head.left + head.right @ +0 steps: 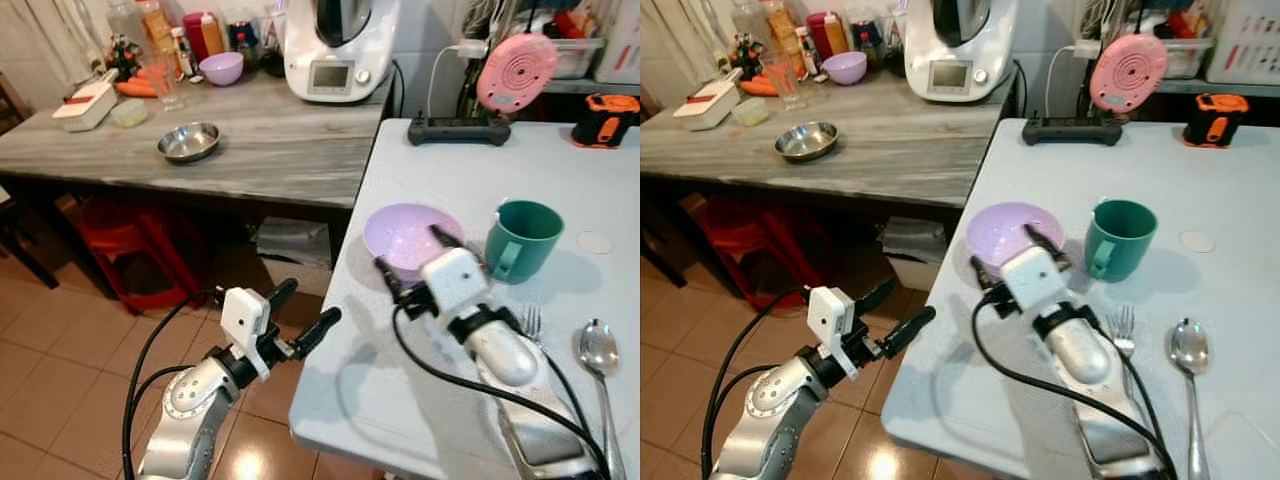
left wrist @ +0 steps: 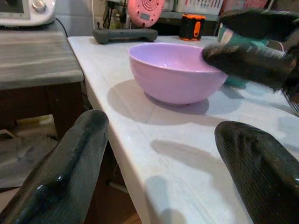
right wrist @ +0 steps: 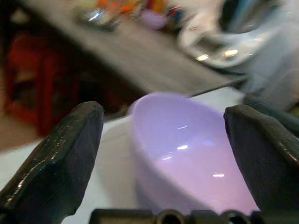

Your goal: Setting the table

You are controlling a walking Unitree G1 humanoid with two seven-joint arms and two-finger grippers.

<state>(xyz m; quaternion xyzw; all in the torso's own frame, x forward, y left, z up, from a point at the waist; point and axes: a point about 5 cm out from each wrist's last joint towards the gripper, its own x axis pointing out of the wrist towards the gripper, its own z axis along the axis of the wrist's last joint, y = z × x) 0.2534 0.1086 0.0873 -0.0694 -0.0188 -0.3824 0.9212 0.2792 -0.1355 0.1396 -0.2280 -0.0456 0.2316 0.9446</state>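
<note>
A lilac bowl [image 1: 398,232] stands near the left edge of the white table [image 1: 440,170], with a green mug [image 1: 522,240] to its right. A fork [image 1: 531,321] and a spoon [image 1: 599,349] lie nearer the front. My right gripper [image 1: 410,250] is open, its fingers straddling the bowl's near rim; the right wrist view has the bowl [image 3: 187,140] between the two fingers [image 3: 60,149]. My left gripper [image 1: 311,302] is open, off the table's left edge above the floor, pointing at the bowl [image 2: 177,70].
A grey wooden counter [image 1: 260,150] on the left carries a steel bowl [image 1: 188,141], a second lilac bowl [image 1: 221,68] and a white kitchen machine [image 1: 340,45]. A power strip [image 1: 458,130] and an orange device [image 1: 605,118] sit at the table's back. A red stool [image 1: 130,240] stands under the counter.
</note>
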